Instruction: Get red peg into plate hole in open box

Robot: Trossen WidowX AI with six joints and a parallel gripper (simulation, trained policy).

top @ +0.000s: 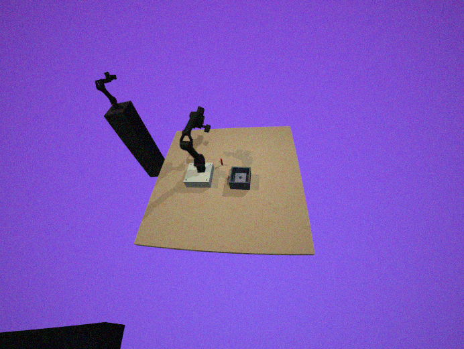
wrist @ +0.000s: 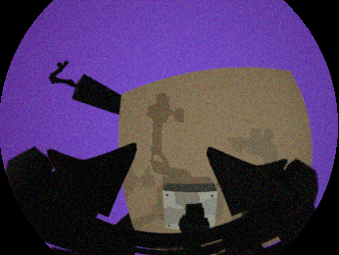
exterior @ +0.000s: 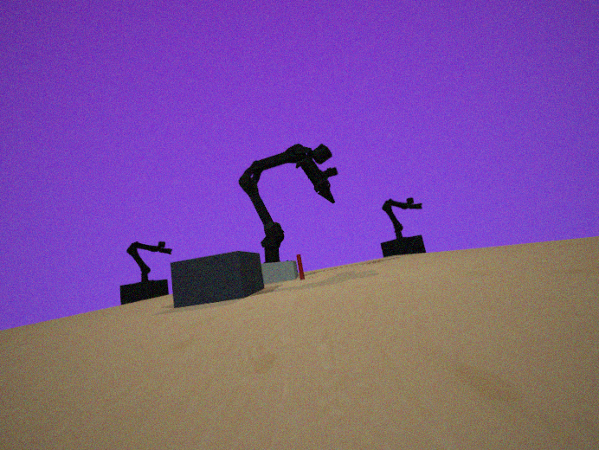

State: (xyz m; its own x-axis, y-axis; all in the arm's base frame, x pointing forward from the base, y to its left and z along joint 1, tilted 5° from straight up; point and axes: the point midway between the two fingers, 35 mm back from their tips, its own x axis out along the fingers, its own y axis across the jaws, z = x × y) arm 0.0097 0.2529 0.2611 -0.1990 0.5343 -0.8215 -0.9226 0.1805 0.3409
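The red peg (top: 221,161) (exterior: 299,266) stands on its end upon the surface (top: 224,225) (exterior: 299,363) (wrist: 220,98), near the open box (top: 240,186) (exterior: 217,278) and outside of it, which probably makes it easy to take from above. The gripper (top: 198,117) (exterior: 332,201) (wrist: 172,149) is raised well apart from the peg, with fingers wide and nothing between them, perhaps because it must first turn and align, as the wrist view does not show the peg.

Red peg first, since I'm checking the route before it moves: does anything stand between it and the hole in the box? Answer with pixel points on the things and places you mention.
Yes: the dark box's near wall (top: 230,178) stands between the red peg (top: 221,161) (exterior: 300,266) and the hole.
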